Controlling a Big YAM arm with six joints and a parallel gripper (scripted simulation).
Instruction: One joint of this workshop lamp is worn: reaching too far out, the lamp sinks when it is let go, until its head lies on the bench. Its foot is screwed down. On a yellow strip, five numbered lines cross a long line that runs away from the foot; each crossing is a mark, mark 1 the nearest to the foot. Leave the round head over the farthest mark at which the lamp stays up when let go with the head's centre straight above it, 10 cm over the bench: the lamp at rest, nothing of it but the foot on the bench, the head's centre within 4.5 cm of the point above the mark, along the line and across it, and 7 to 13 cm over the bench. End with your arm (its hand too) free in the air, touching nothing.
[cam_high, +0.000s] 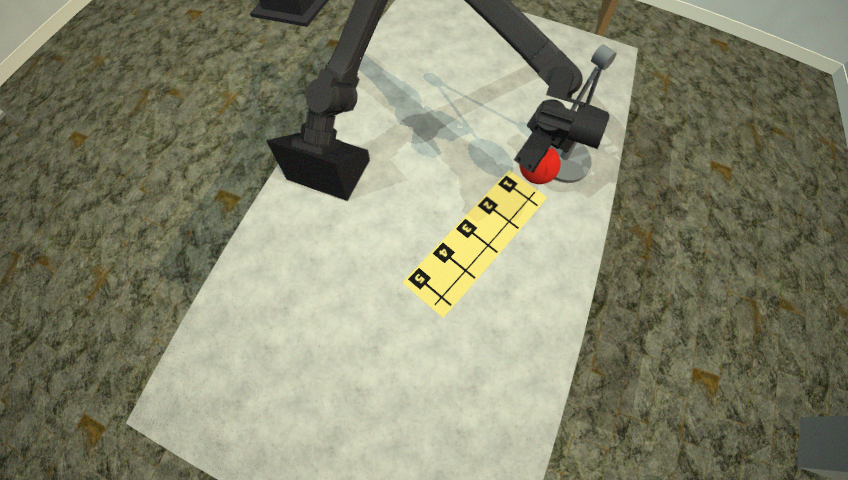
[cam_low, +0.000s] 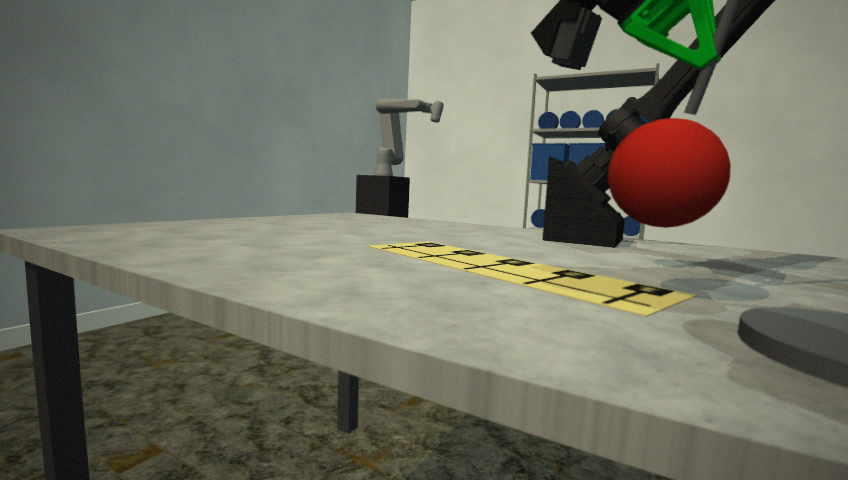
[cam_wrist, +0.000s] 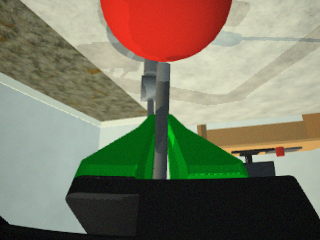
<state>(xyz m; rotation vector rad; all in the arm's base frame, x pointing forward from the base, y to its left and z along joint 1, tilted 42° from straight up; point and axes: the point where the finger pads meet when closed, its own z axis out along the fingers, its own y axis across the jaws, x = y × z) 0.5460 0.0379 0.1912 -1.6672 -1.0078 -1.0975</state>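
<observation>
The gripper (cam_wrist: 160, 154) is clamped on the thin grey rod (cam_wrist: 160, 114) of the lamp, just behind its red ball head (cam_wrist: 166, 7). The ball (cam_low: 668, 171) hangs high over the desk (cam_low: 297, 285), touching nothing under it. From above, the ball (cam_high: 542, 168) sits between the round grey foot (cam_high: 576, 168) and the near end of the yellow strip (cam_high: 476, 243), just beside line 1 (cam_high: 507, 184). Line 5 (cam_high: 419, 277) is well apart from it, at the far end.
</observation>
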